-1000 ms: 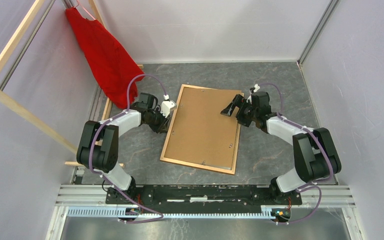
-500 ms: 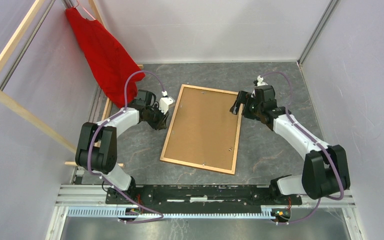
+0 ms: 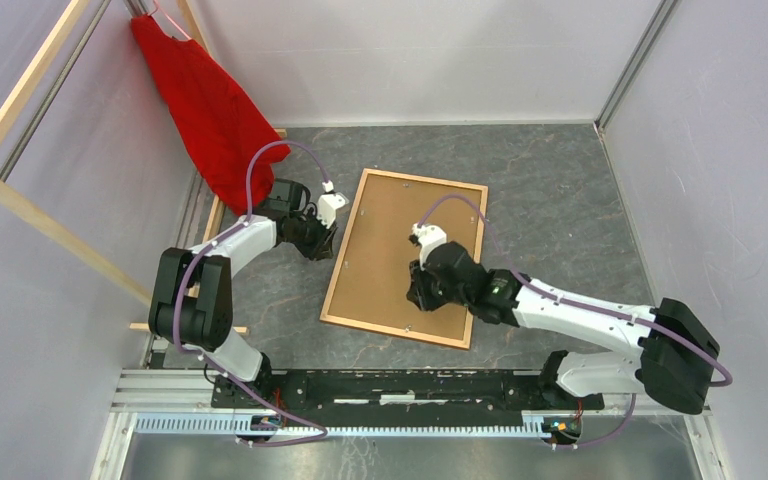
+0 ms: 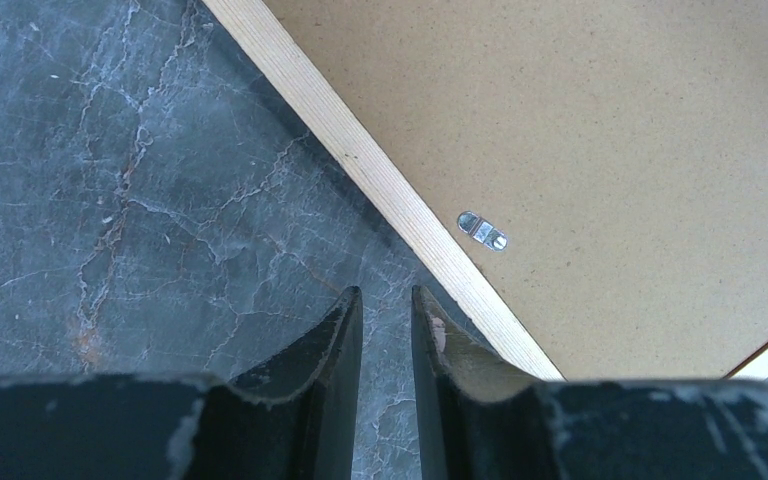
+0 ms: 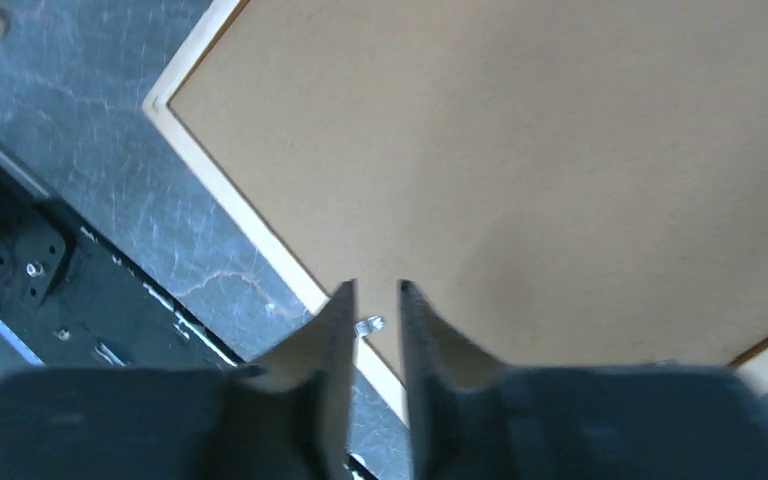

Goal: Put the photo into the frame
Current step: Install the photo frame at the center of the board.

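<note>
Top external shows the frame lying back-up in the middle of the desk, no photo in sight, so its backing probably wants freeing first: the right hand, all but closed on nothing above the near-edge turn clip, should swivel it gently while the nearly closed, empty left hand steadies the left side.

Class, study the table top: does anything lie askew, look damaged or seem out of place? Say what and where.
The frame lies back-up and skewed, its sides turned off square from the edges of the table. The photo is nowhere in view. Nothing looks damaged or spilled.
</note>
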